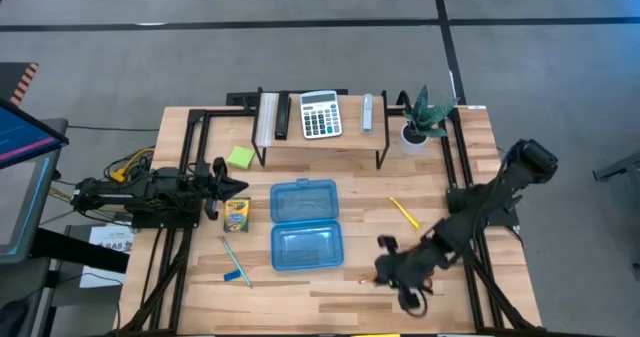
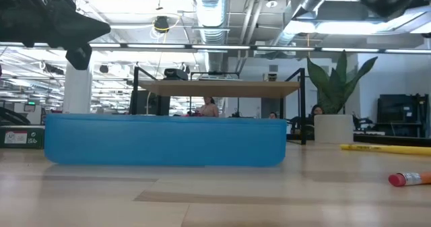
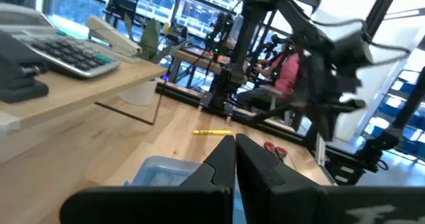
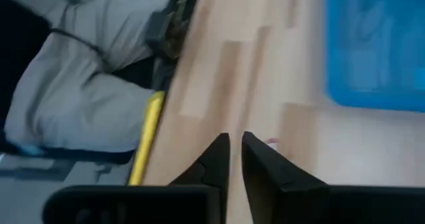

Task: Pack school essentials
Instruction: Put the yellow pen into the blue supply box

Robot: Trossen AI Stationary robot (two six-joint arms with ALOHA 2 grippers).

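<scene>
A blue case (image 1: 305, 222) lies open mid-table, seen edge-on in the low view (image 2: 165, 141). My left gripper (image 1: 238, 187) is shut and hovers at the case's left, above the yellow-green crayon box (image 1: 236, 214). The lime sticky-note pad (image 1: 240, 157) lies beyond it and the thin blue pen (image 1: 235, 262) nearer. A yellow pencil (image 1: 404, 213) lies to the right of the case. Something red that looks like the scissors' handles (image 3: 275, 151) shows past the left fingers. An orange pencil (image 2: 411, 179) lies near the low camera. My right gripper (image 1: 383, 262) is slightly open, low over the near right of the table.
A raised shelf (image 1: 320, 142) at the far edge carries a grey-white calculator (image 1: 320, 114), a stapler (image 1: 367, 112) and dark and white items. A potted plant (image 1: 420, 122) stands at its right end. Bare wood lies near the front edge. People sit in the room behind.
</scene>
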